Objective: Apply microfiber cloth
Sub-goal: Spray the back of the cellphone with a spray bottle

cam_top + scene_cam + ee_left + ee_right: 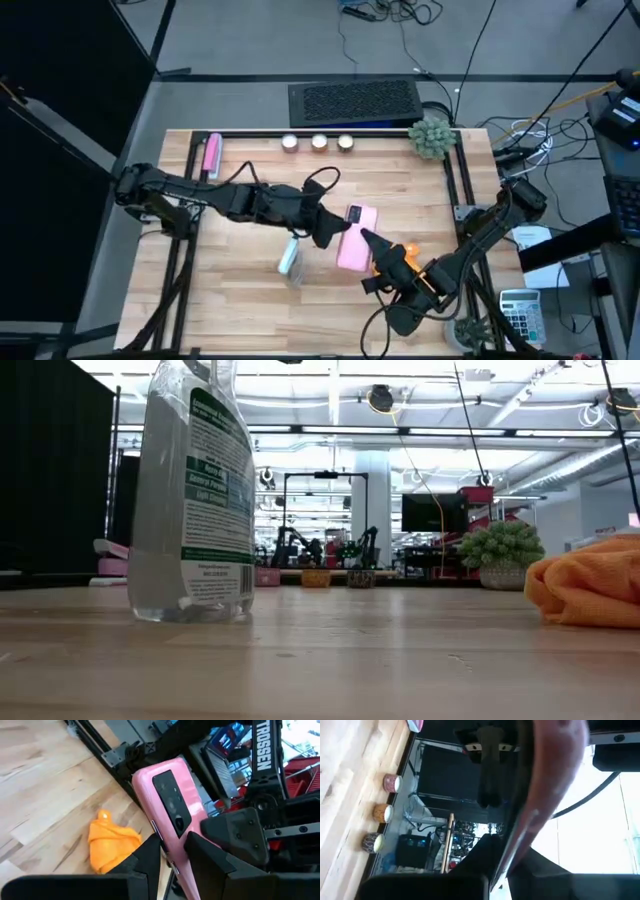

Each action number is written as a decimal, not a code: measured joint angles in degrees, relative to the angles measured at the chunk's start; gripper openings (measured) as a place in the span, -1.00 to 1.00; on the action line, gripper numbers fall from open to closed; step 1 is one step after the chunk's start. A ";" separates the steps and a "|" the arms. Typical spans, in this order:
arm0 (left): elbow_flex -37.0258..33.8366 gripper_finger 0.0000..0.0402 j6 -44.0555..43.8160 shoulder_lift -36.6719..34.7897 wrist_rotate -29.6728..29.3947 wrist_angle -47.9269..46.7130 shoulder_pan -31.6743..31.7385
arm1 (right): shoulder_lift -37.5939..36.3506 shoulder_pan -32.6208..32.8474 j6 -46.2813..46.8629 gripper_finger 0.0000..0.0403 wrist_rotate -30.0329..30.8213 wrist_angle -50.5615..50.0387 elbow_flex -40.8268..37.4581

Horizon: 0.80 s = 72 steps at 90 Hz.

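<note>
I see both grippers' fingers pinching the pink phone; microfiber cloth lies beside it, untouched — wiping not begun.

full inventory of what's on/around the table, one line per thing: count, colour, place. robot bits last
microfiber cloth: 1, bright orange, crumpled on the table near the front right, by the right gripper
phone: 1, pink back with dark camera block, held off the table at centre by both grippers
spray bottle: 1, clear with green-and-white label, table centre-left
pink stick-shaped object: 1, pink, back left of the table
small cups: 3, one pink, one brown, one dark patterned, in a row at the back edge
potted plants: 2, grey-green, back right corner and front right
calculator: 1, white, off the table at right
left gripper: 1, dark, at table centre, closed on the phone's edge
right gripper: 1, dark, right of centre, at the phone's other side
</note>
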 joint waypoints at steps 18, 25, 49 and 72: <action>-0.03 -0.60 -2.75 0.03 2.01 -0.17 -0.94 | 0.00 0.02 0.63 -0.94 -1.25 0.37 0.07; -0.02 -0.60 -1.13 0.04 0.37 -0.13 -0.78 | 0.02 -0.04 0.08 -0.94 -1.01 1.82 0.07; -0.02 -0.48 1.44 0.42 2.19 1.03 0.94 | 0.04 -0.12 -1.18 -0.94 -1.09 3.71 0.04; -0.02 -0.19 1.04 1.26 5.45 2.08 0.92 | 0.17 -0.31 -1.05 -0.94 -2.99 3.91 0.04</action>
